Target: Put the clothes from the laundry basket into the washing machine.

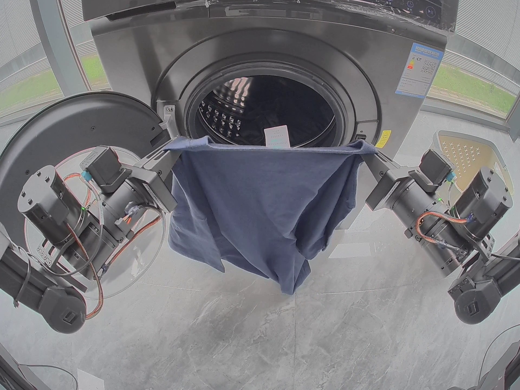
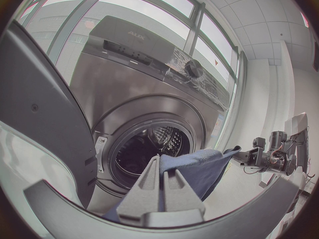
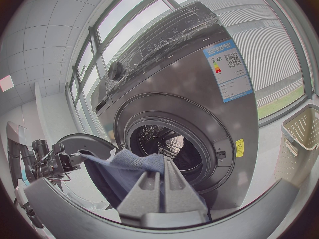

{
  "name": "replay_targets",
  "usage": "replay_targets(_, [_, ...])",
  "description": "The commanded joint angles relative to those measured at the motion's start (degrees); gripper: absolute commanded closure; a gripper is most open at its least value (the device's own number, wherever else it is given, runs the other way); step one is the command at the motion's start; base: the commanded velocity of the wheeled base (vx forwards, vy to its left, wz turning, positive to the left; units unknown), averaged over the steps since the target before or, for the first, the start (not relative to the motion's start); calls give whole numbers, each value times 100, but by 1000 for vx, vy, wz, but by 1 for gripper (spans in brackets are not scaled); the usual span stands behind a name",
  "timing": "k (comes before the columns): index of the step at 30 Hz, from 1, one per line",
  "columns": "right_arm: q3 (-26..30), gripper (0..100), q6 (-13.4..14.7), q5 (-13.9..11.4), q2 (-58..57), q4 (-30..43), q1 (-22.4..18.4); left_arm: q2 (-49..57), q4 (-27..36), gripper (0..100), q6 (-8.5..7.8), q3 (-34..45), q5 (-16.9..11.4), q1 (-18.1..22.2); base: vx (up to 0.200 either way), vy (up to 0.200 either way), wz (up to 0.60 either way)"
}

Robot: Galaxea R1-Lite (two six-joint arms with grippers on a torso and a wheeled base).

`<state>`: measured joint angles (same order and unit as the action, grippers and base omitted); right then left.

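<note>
1. The left end effector point(image 1: 173, 148) and right end effector point(image 1: 369, 155) are each clamped narrow on a top corner of the blue garment point(image 1: 260, 201). The left wrist view shows the left end effector point(image 2: 163, 170) shut over a fold of cloth, and the right wrist view shows the same of the right one point(image 3: 161, 173).
2. The garment hangs stretched between them, just in front of the lower rim of the washer point(image 1: 271, 44) and outside the drum mouth point(image 1: 265, 109).
3. Risk: the span between the two grips looks about as wide as the drum mouth. Pushed straight in, the fingers or wrists may strike the rim. Bringing the corners together first would avoid that.
4. Risk: most of the cloth hangs well below the rim. Fed in from this height, the lower part would likely drag over the lip and stay outside, or fall to the floor point(image 1: 244, 331) on release.
5. Risk: each grip takes only a little cloth, so a snag on the rim could pull a corner free.
6. Risk: the open door point(image 1: 70, 131) stands close by the left arm, so a swing outward could hit it.
7. The garment is dark blue, soft and knit-looking. Its top edge is taut and nearly level, and the body falls in loose folds to a point above the floor.
8. The basket point(image 1: 471, 158) stands beside the washer, behind the right arm.
</note>
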<state>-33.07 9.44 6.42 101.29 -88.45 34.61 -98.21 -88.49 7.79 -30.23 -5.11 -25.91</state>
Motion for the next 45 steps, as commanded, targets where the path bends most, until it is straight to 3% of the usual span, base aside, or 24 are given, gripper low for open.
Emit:
replay_targets(1, [-6, 100, -3, -1, -39, -5, 2, 144, -1, 100, -6, -18, 1, -2, 0, 0, 0])
replay_targets(16, [-191, 100, -3, 17, -154, 4, 2, 144, -1, 100, -6, -378, 10, -99, 0, 0, 0])
replay_targets(24, [-252, 100, -3, 184, -233, 4, 2, 135, 43, 100, -14, -528, -8, -275, 0, 0, 0])
replay_targets(45, [-120, 100, 85, 166, 119, 4, 72, 56, 166, 100, -6, -1046, -131, -512, 0, 0, 0])
